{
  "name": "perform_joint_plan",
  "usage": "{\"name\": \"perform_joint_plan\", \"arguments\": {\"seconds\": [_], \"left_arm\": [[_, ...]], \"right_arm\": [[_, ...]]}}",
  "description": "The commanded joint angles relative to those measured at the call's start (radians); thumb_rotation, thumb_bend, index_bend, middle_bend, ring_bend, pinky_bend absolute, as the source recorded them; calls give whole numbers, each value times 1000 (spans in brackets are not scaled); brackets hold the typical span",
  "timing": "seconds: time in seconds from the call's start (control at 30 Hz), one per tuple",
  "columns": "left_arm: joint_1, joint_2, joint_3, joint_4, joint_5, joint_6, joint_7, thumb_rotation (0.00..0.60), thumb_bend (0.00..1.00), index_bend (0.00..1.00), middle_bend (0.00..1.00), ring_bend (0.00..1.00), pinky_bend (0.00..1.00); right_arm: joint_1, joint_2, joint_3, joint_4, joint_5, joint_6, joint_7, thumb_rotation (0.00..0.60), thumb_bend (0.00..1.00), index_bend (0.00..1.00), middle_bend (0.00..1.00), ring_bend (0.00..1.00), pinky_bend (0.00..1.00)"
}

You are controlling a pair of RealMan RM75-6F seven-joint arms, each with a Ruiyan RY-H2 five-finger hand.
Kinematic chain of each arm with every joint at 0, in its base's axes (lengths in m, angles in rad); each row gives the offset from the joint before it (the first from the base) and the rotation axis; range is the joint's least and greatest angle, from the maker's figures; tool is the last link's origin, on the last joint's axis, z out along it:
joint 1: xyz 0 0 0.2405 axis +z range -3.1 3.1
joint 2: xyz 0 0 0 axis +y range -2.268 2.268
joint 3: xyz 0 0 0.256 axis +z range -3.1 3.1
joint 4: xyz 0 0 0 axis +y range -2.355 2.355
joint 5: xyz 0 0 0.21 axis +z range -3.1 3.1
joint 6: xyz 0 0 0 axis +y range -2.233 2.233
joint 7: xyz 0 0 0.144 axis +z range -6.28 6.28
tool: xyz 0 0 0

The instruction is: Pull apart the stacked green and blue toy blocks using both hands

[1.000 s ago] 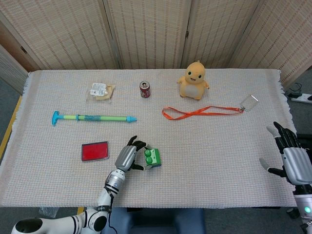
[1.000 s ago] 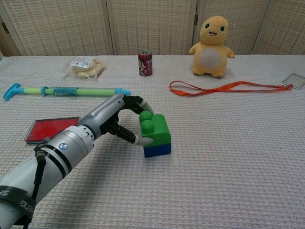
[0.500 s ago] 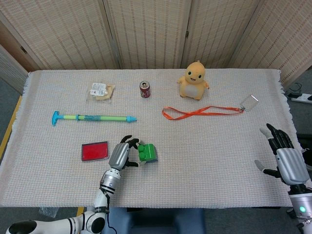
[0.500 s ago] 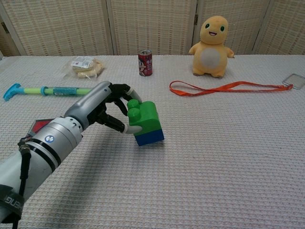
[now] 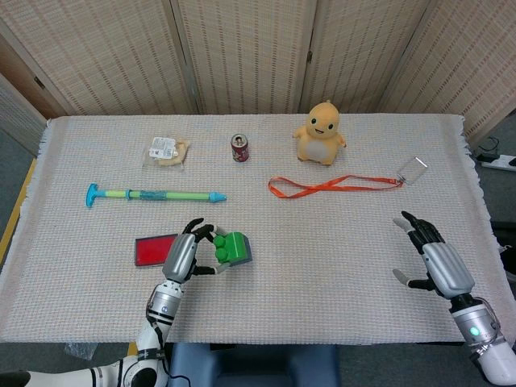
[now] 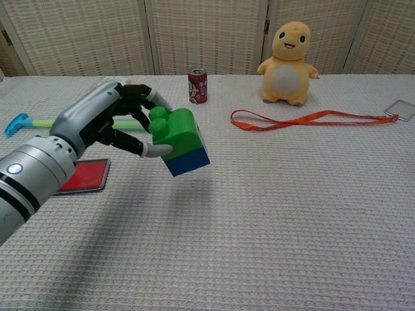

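The green block (image 6: 176,128) is still stacked on the blue block (image 6: 189,161); together they hang tilted above the table, studs toward my left hand. My left hand (image 6: 115,122) grips the green block (image 5: 230,245) from its left side with thumb and fingers. In the head view that hand (image 5: 187,254) is at the lower left of the cloth. My right hand (image 5: 433,260) hovers open at the lower right, fingers spread, far from the blocks, and does not show in the chest view.
A red flat case (image 5: 153,250) lies just left of my left hand. Behind are a blue-green toy stick (image 5: 153,194), a snack bag (image 5: 165,151), a red can (image 5: 239,147), a yellow plush toy (image 5: 321,131) and an orange lanyard (image 5: 334,185) with a badge (image 5: 412,168).
My left hand has lifted the stacked blocks off the table, up and to the left, tilting them. My right hand has moved inward from the right edge toward the table's middle.
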Motion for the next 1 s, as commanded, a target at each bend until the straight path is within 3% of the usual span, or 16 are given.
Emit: {"name": "perform_joint_plan", "arguments": {"seconds": [0.03, 0.33, 0.8, 1.0], "left_arm": [[8, 16, -10, -25, -6, 10, 12, 600, 436, 730, 863, 474, 157], [26, 63, -14, -120, -12, 29, 24, 600, 438, 731, 864, 473, 153], [29, 82, -31, -178, -45, 36, 53, 600, 443, 733, 866, 473, 152], [23, 88, -40, -209, -75, 23, 69, 600, 442, 733, 866, 473, 152]], "right_arm": [[124, -75, -30, 111, -99, -139, 311, 600, 329, 0, 0, 0, 0], [283, -171, -23, 207, -139, -229, 687, 600, 329, 0, 0, 0, 0], [438, -365, 26, 340, -88, -309, 735, 600, 329, 6, 0, 0, 0], [476, -443, 47, 377, -62, -306, 674, 600, 329, 19, 0, 0, 0]]}}
